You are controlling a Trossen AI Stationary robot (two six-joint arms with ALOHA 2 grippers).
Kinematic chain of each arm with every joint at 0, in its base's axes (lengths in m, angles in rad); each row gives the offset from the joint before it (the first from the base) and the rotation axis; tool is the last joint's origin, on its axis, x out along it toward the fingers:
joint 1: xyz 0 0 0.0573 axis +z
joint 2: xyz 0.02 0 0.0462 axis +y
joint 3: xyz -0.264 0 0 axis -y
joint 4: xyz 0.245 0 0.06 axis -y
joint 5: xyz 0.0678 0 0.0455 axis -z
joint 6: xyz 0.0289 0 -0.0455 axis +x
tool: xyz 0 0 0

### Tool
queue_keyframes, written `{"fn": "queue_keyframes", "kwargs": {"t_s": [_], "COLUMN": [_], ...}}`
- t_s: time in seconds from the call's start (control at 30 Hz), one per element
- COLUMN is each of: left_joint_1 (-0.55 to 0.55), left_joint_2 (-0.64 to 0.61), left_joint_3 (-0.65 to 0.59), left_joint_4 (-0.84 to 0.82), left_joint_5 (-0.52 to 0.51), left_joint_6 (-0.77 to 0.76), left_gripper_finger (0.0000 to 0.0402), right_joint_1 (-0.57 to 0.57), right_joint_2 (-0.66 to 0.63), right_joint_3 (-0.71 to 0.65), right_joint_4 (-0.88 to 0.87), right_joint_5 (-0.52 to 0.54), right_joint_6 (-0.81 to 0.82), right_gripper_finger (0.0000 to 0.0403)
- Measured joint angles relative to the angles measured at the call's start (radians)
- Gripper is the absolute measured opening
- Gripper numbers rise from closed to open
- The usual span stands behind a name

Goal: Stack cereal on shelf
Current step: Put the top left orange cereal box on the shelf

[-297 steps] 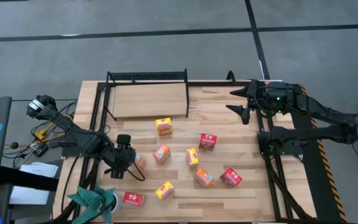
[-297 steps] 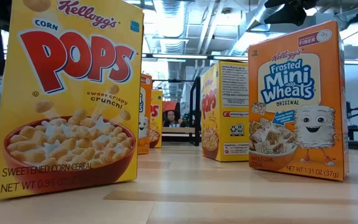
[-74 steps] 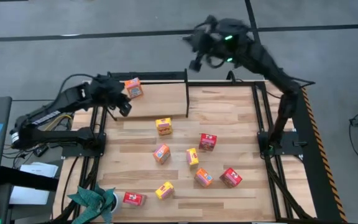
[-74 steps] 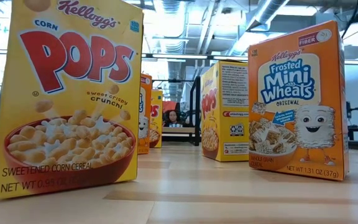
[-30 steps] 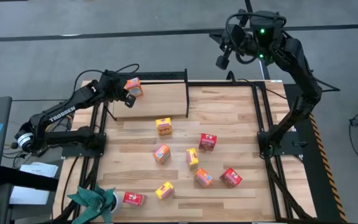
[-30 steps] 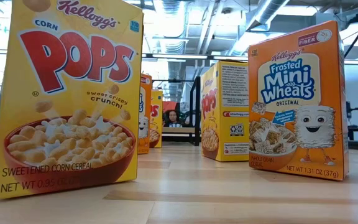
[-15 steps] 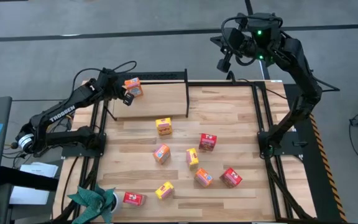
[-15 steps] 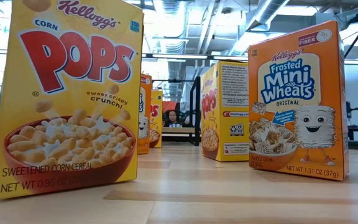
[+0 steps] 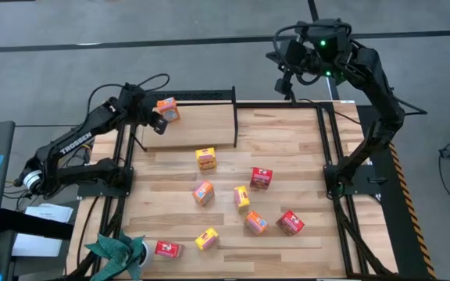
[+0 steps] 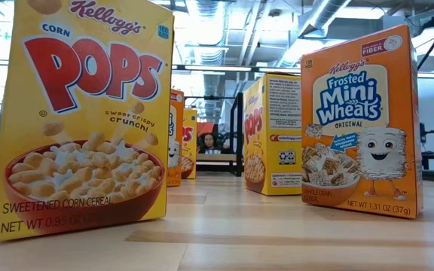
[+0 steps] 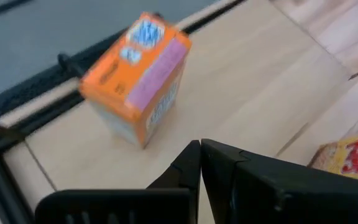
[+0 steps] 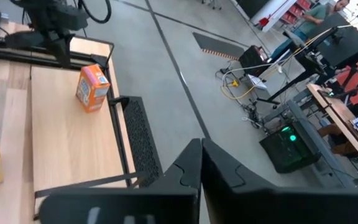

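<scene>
On the shelf's [image 9: 201, 125] pale board, an orange cardboard cereal box [image 9: 167, 109] stands at the closed left gripper's [image 9: 157, 119] twelve o'clock; right gripper [image 9: 284, 83] also closed.

Upper left of the high view: an orange cereal box [image 9: 167, 109] with a pink side panel and a blue patch is standing on the shelf [image 9: 201, 125], whose board is showing light wood inside a black tube frame. Centre: yellow [image 9: 205, 158], orange [image 9: 202, 192] and red [image 9: 261, 178] boxes are standing on the pale planked table [image 9: 287, 156]. Lower left: a teal cloth [image 9: 116, 251] is showing.
</scene>
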Motion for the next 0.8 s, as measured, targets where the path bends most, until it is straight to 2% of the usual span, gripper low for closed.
{"fn": "queue_keyframes", "kwargs": {"t_s": [0.17,0.5,0.8], "left_joint_1": [0.0,-0.002,-0.002], "left_joint_2": [-0.002,0.01,0.01], "left_joint_3": [-0.011,-0.011,-0.012], "left_joint_4": [0.007,0.06,0.06], "left_joint_5": [-0.018,-0.097,-0.114], "left_joint_6": [0.025,0.043,0.053], "left_gripper_finger": [0.0,0.0,0.0], "right_joint_1": [-0.008,-0.02,-0.02], "right_joint_2": [0.0,0.0,0.0], "right_joint_3": [0.0,0.0,0.0], "right_joint_4": [-0.007,-0.016,-0.022], "right_joint_5": [0.0,-0.001,-0.002], "right_joint_6": [0.0,0.002,0.0], "right_gripper_finger": [0.0017,0.0041,0.0019]}}
